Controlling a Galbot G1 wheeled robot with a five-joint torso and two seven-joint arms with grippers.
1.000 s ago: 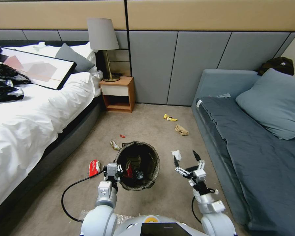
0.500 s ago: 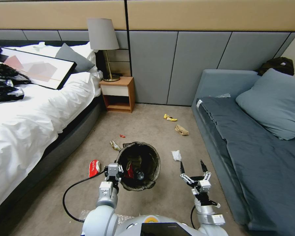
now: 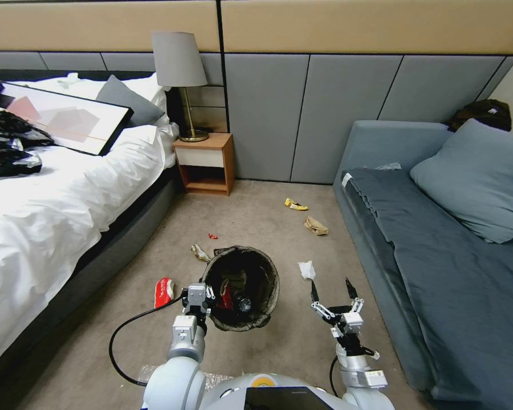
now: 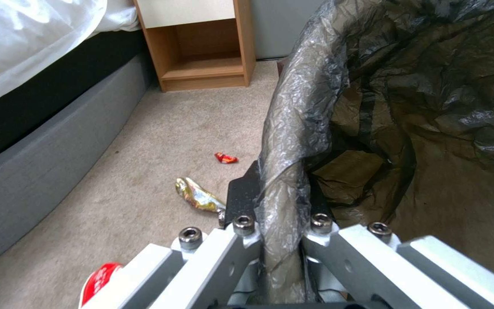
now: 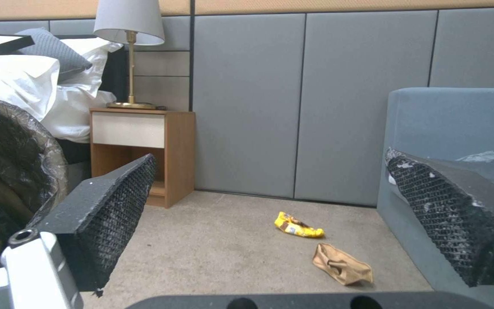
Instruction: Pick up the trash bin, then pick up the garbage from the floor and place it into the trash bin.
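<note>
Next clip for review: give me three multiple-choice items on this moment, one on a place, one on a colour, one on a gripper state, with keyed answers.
1. The white tissue lies:
A. on the bed
B. on the carpet between bin and sofa
C. inside the bin

2. The wrapper nearest the nightstand is:
A. yellow
B. blue
C. green

3. The right gripper is:
A. shut on a wrapper
B. open and empty
C. clamped on the bin rim

Answers:
1 B, the white tissue sits on carpet right of the trash bin.
2 A, the yellow wrapper.
3 B, the right gripper has its jaws spread, empty; the left gripper clamps the rim.
</note>
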